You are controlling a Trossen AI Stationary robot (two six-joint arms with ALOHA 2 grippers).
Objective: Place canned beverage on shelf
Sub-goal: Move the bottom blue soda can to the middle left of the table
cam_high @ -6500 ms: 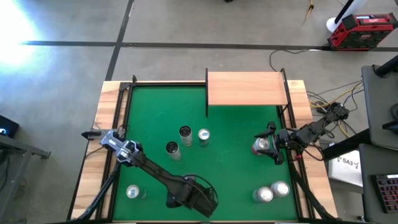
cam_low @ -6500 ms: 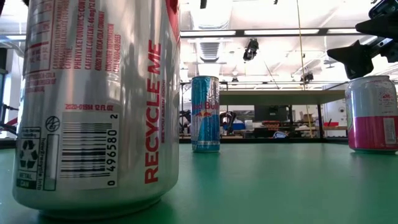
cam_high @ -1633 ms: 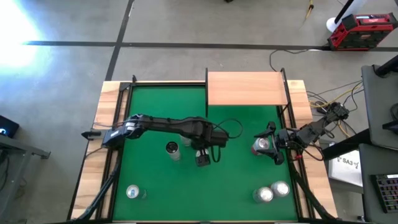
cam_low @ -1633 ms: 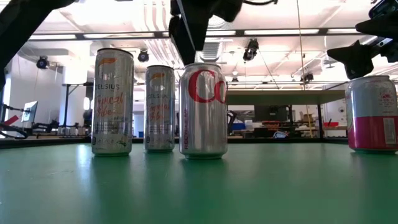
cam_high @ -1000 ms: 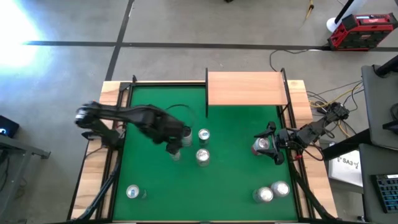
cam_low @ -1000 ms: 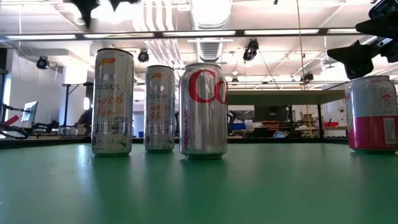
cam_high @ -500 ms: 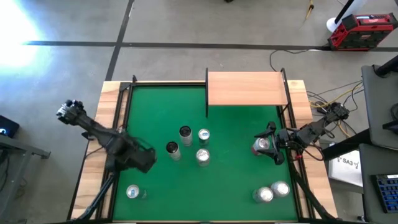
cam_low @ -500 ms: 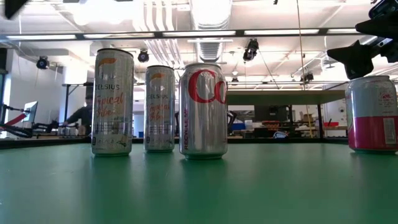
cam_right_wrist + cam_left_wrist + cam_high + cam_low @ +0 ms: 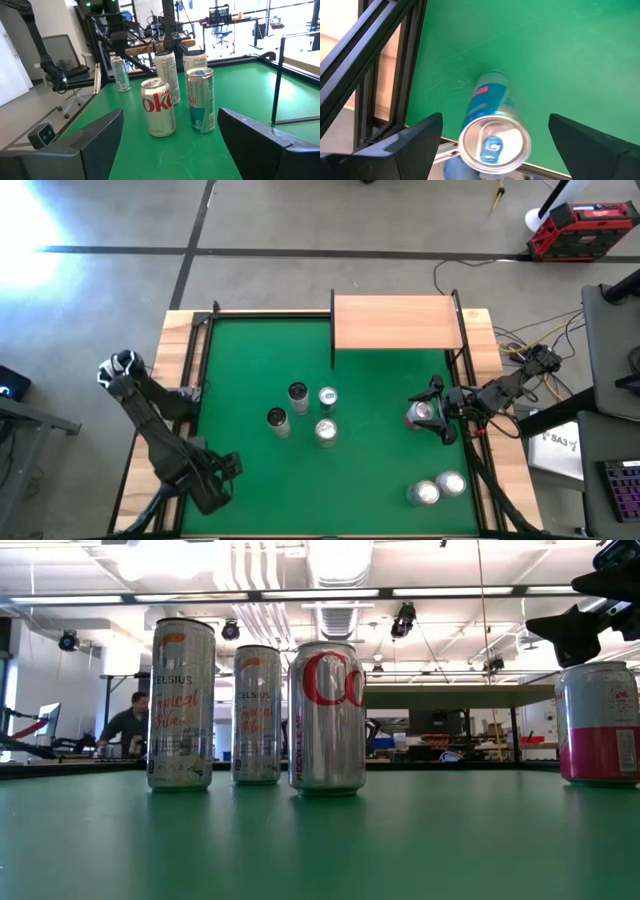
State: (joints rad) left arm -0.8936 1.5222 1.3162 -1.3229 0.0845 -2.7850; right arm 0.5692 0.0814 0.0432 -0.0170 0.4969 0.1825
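Observation:
A blue canned beverage (image 9: 492, 142) stands upright on its base on the green felt at the table's near left corner. My left gripper (image 9: 212, 486) hangs open straight over it, pointing down, one finger to each side and clear of the can; in the high view the gripper hides the can. The shelf (image 9: 397, 322), a pale-wood board on black posts, stands at the far edge. My right gripper (image 9: 437, 416) waits open and level at the right edge, above a pink-and-white can (image 9: 598, 723).
Several cans stand grouped mid-table: a Coke can (image 9: 158, 107), a light-blue can (image 9: 201, 100) and two tall Celsius cans (image 9: 181, 705) (image 9: 256, 715). Two more cans (image 9: 436, 488) stand near right. A black frame rail (image 9: 395, 60) runs close beside the blue can.
My left gripper has swung from above the mid-table cans toward the table's left and near edges, rising and rolling about its own axis, and now hangs over the blue can. Its fingers are open. The Coke can has moved to mid-table.

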